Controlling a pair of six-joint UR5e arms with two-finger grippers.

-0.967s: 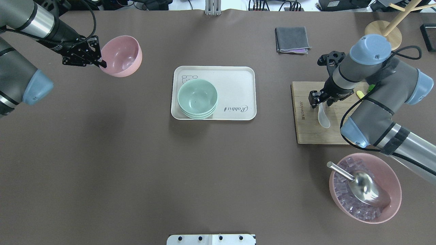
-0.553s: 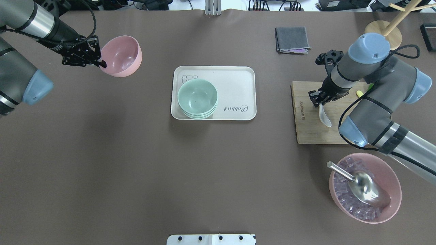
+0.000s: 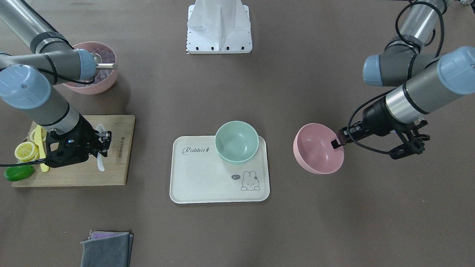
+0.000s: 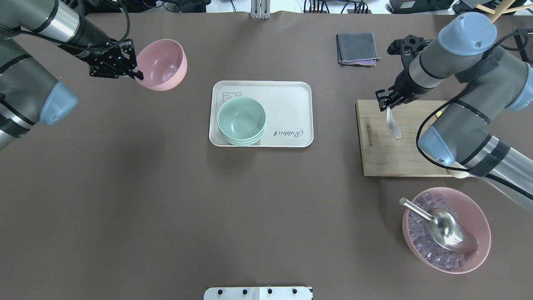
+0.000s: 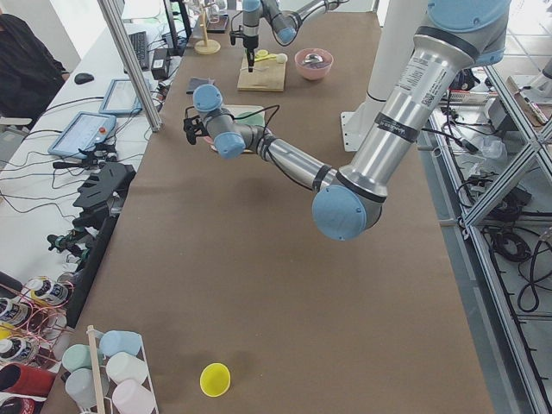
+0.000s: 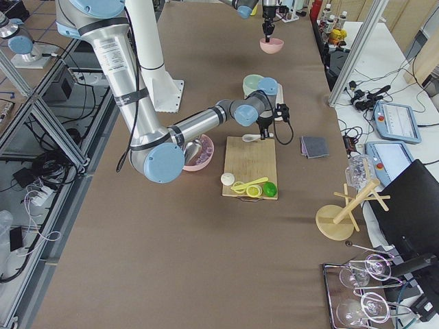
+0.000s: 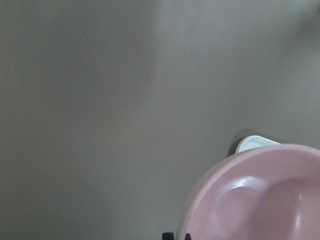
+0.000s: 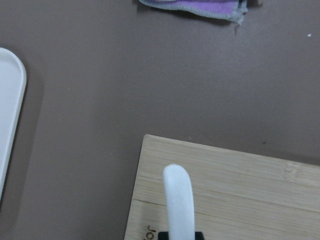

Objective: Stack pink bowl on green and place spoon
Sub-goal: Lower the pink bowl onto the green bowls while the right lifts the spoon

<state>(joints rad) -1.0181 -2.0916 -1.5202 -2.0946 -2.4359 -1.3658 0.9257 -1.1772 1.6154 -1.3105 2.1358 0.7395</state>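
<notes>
My left gripper (image 4: 135,73) is shut on the near rim of the pink bowl (image 4: 163,63). It holds the bowl tilted above the table, left of the tray; the bowl also shows in the front view (image 3: 318,149) and the left wrist view (image 7: 260,200). The green bowl (image 4: 241,118) sits on nested green bowls at the tray's (image 4: 287,96) left end. My right gripper (image 4: 385,106) is shut on the handle of the white spoon (image 4: 394,126). The spoon hangs scoop-down over the cutting board's far left corner and shows in the right wrist view (image 8: 177,200).
The wooden cutting board (image 4: 383,158) carries lemon slices (image 3: 26,150), a yellow knife (image 3: 41,155) and a green item (image 3: 18,172). A larger pink bowl (image 4: 479,221) with clear cubes and a steel scoop stands near right. A grey cloth (image 4: 357,48) lies far back.
My left gripper has carried the pink bowl to the right, closer to the tray. My right gripper has shut on the spoon handle and lifted it toward the board's far edge.
</notes>
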